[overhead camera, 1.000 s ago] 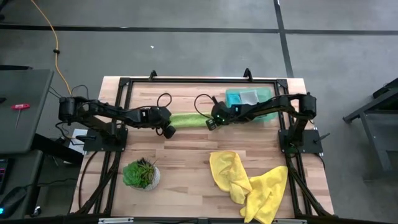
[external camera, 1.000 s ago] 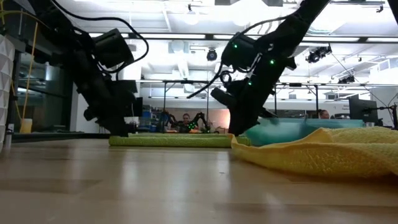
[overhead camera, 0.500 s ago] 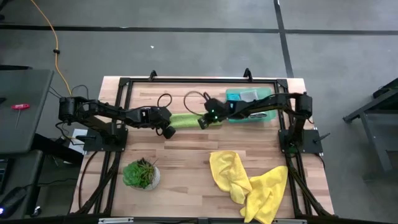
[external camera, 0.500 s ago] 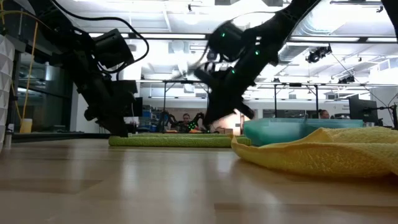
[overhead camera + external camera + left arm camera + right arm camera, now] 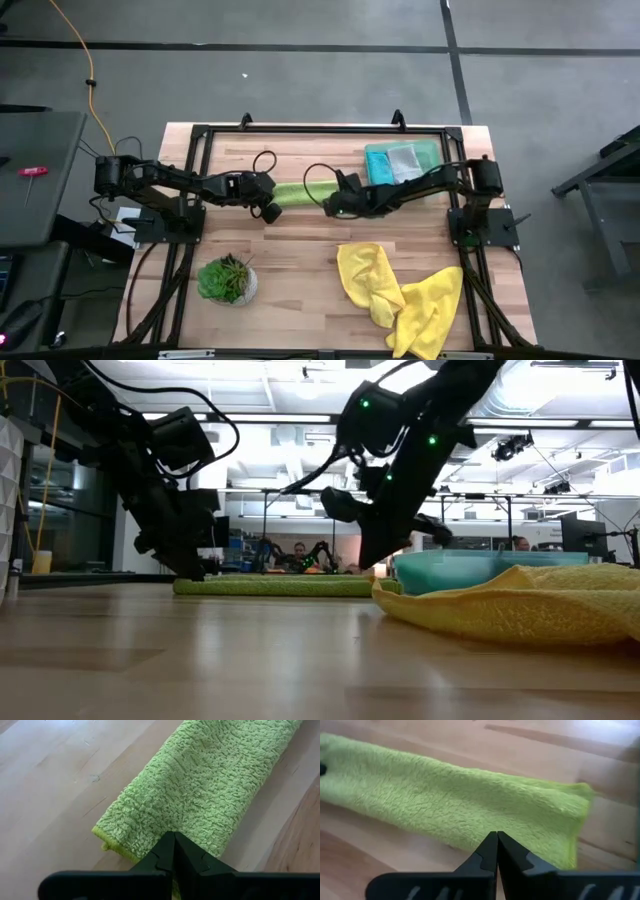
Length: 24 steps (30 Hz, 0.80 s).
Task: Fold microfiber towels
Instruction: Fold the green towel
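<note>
A lime green towel [image 5: 300, 192], folded into a long narrow strip, lies flat on the wood at mid-table. My left gripper [image 5: 268, 211] is shut at the strip's left end [image 5: 150, 820]. My right gripper [image 5: 328, 208], also shut, stands at the strip's right end [image 5: 555, 815], fingertips over its near long edge. A teal towel [image 5: 378, 165] and a pale grey-white towel [image 5: 404, 158] lie folded in the green tray [image 5: 432, 150] at the far right. Two yellow towels [image 5: 372, 278] [image 5: 430, 312] lie crumpled near the front right. My left gripper sets its shut fingertips [image 5: 167, 845] down midway across the green towel's width, close to the left end, slanting down from the table's left. The towel lies flat under them. Whether cloth is caught between the fingers I cannot tell. My right gripper slants down over the towel's near edge [image 5: 470, 840] by its right end. Whether it touches the cloth I cannot tell.
A small potted plant [image 5: 228, 280] stands near the front left. Bare wood lies between the plant and the yellow towels. A black frame [image 5: 300, 128] runs round the table's edges.
My right arm has swung toward the table's near edge, off the tray, so the teal and grey-white towels now show. Its gripper rose, rolled and came back down at the green towel's right end, staying shut. The green towel has kept its place.
</note>
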Each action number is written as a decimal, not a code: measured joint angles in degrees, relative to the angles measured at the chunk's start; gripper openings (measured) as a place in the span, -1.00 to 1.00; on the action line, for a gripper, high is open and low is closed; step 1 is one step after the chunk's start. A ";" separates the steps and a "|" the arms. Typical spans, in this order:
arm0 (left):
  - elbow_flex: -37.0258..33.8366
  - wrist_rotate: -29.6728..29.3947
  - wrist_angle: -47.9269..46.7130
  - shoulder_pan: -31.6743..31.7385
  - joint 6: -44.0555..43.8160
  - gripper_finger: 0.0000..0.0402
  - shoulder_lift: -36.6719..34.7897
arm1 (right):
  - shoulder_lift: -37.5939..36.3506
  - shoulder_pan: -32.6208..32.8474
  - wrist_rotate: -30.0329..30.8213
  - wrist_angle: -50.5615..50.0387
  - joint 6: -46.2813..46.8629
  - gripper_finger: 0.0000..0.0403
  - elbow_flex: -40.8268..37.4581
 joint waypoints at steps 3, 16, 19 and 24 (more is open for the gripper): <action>0.00 0.00 0.00 0.00 0.00 -1.00 0.00 | 0.42 0.43 1.68 -0.99 2.38 -1.00 0.01; 0.00 0.54 -2.26 -0.02 -0.09 -1.00 0.00 | 4.63 1.11 -1.64 -1.31 3.40 -1.00 0.02; 0.14 1.58 -3.90 -0.02 -1.98 -1.00 -0.06 | 4.54 2.56 -3.97 -1.29 3.44 -1.00 0.07; 0.20 6.20 -4.57 -0.88 -5.73 -1.00 -0.24 | 3.79 5.55 -6.99 -2.99 4.61 -1.00 0.13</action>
